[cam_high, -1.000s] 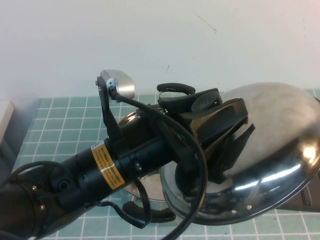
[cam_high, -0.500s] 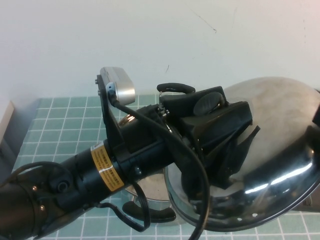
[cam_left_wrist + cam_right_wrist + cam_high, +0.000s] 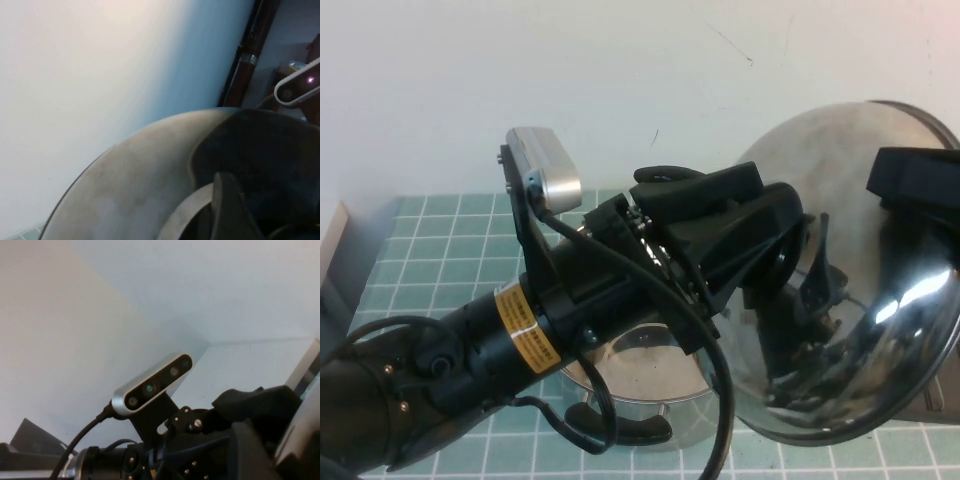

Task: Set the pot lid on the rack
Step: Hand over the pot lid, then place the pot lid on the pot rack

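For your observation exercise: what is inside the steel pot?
The pot shows only bare shiny metal inside. The left claw, holding the tilted lid, and its arm cover the rest. The right claw sits at the lid's right.

The pot lid (image 3: 880,280) is shiny silver steel, kind of brushed grey across its upper part and mirror-dark lower down with white glints. The left gripper (image 3: 810,290) is all matte black, and the arm behind it is black too, with a yellow-orange label band (image 3: 525,338). The camera (image 3: 545,170) at 11 o'clock from the gripper is silver-grey. The right gripper (image 3: 920,180), at the lid's 2 o'clock edge, is black. The pot (image 3: 640,385) is silver with black handles. The table mat (image 3: 440,250) is pale green with a white grid. The wall (image 3: 620,70) is plain white.
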`<state>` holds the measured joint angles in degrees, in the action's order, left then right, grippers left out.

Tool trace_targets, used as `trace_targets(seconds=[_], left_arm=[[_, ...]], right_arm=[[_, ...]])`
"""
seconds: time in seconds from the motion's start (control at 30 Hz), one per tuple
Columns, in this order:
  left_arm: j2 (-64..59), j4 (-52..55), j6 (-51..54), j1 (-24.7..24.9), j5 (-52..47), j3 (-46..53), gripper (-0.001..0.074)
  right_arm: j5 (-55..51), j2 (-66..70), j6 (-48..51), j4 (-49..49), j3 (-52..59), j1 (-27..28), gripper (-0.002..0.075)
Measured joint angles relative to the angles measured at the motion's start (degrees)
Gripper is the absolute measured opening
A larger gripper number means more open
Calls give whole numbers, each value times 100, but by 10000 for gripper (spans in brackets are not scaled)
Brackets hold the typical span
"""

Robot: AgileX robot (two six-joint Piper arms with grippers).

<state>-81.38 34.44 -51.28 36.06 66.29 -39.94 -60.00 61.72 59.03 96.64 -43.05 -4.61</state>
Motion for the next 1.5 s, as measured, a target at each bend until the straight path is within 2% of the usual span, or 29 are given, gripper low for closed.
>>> trace_targets(seconds=[0.1, 0.2, 0.27, 0.4, 0.47, 0.6, 0.73, 0.83, 0.93, 1.2, 1.3, 1.5], left_arm=[[0, -24, 148, -38, 84, 0, 319], [0, 153, 148, -179, 17, 0, 358], [0, 303, 138, -361, -17, 0, 375], [0, 603, -2, -904, -15, 0, 375], [0, 789, -241, -1189, -15, 0, 330], [0, 1220, -723, -1783, -53, 0, 95], [0, 1572, -939, -2128, -66, 0, 20], [24, 1694, -971, -2204, -88, 0, 6], [38, 1821, -982, -2217, -101, 0, 3], [38, 2341, -998, -2217, -148, 0, 2], [38, 2402, -998, -2217, -152, 0, 2], [38, 2513, -998, -2217, -186, 0, 1]], right_arm=[[-11, -1, 344, 8, -146, -24, 225], [53, -111, 758, -172, -432, -24, 85], [300, -219, 810, -732, -727, -24, 43], [768, -469, 323, -2163, -1303, -24, 41], [974, -632, -95, -3041, -1509, -24, 41], [1347, -842, -901, -4350, -1585, -24, 41], [2006, -877, -1371, -4809, -1256, -24, 41], [2727, -864, -1423, -4521, -817, -24, 41], [3343, -707, -1157, -3673, -415, -24, 41], [3425, -30, 1655, -399, -128, -24, 41], [3490, 141, 2052, -63, -128, -24, 41], [3178, 622, 2002, 27, -115, -24, 41]])
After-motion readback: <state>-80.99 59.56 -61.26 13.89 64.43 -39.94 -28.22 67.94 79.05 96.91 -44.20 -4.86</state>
